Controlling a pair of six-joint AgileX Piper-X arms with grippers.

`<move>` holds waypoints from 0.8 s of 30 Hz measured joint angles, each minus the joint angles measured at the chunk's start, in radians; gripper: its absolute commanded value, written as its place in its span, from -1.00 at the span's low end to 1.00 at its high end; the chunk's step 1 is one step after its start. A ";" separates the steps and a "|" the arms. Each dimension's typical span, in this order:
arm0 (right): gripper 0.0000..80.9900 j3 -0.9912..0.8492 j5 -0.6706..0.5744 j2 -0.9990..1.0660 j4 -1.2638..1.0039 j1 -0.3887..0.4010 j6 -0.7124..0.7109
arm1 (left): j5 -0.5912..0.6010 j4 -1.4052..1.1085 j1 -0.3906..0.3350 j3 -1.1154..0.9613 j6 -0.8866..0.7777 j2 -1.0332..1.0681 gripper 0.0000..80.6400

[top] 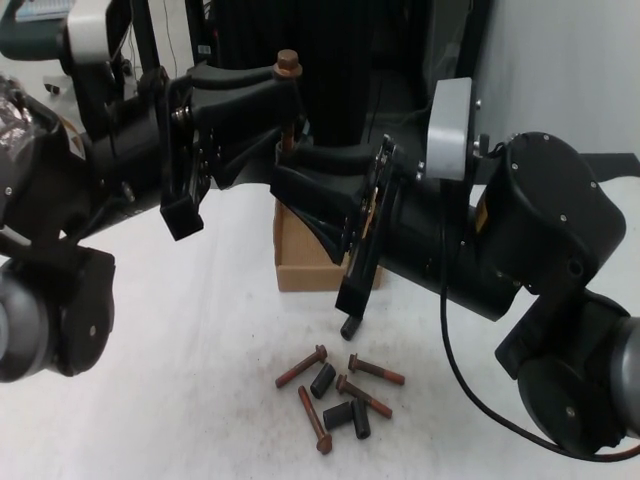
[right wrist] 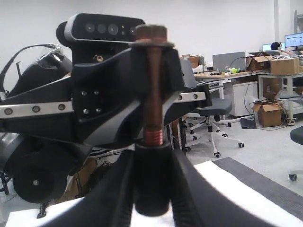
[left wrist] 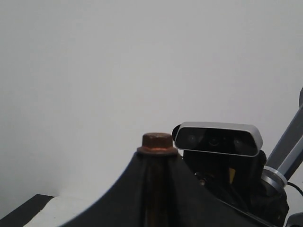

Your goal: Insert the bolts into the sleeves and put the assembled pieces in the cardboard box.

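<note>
**A:** Bolt, how does it look?

**B:** Bolt is rusty brown, hex head w/ flange. It stands upright, head on top, threads at the low end. I see it held up in the air by the cardboard box, well off the tabletop.

**A:** Sleeve?

**B:** Sleeve is black, a short cylinder, upright, directly under the bolt. Threaded tip sits at the sleeve's top opening. Can't tell if it's inside.

**A:** Hands?

**B:** Left hand is clamped on the bolt's shank just below the head, fingers nearly together. Right hand is pinched on the sleeve's sides, gap only as wide as the sleeve. The hands are close together, left above right.

**A:** Other parts?

**B:** Four loose bolts and four loose sleeves lie in a cluster on the tabletop, on the near side of the box. The bolts lie flat, pointing in various directions.
</note>
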 measured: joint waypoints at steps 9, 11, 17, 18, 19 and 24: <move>-0.99 0.000 -0.022 0.000 -0.020 -0.002 0.011 | -0.003 0.028 0.011 0.000 0.003 0.000 0.16; -0.99 0.000 -0.024 0.000 -0.023 -0.002 0.011 | -0.018 0.028 0.012 0.000 -0.016 0.000 0.27; -0.99 0.000 -0.025 0.000 -0.025 -0.002 0.011 | -0.047 0.035 0.014 0.000 -0.033 0.000 0.27; -0.99 0.000 -0.025 0.000 -0.025 -0.002 0.011 | -0.047 0.035 0.014 0.000 -0.036 0.000 0.27; -0.99 0.000 -0.025 0.000 -0.025 -0.002 0.011 | -0.047 0.035 0.014 0.000 -0.039 0.000 0.27; -0.99 0.000 -0.025 0.000 -0.014 -0.002 0.011 | -0.049 0.023 0.014 0.000 -0.062 0.000 0.27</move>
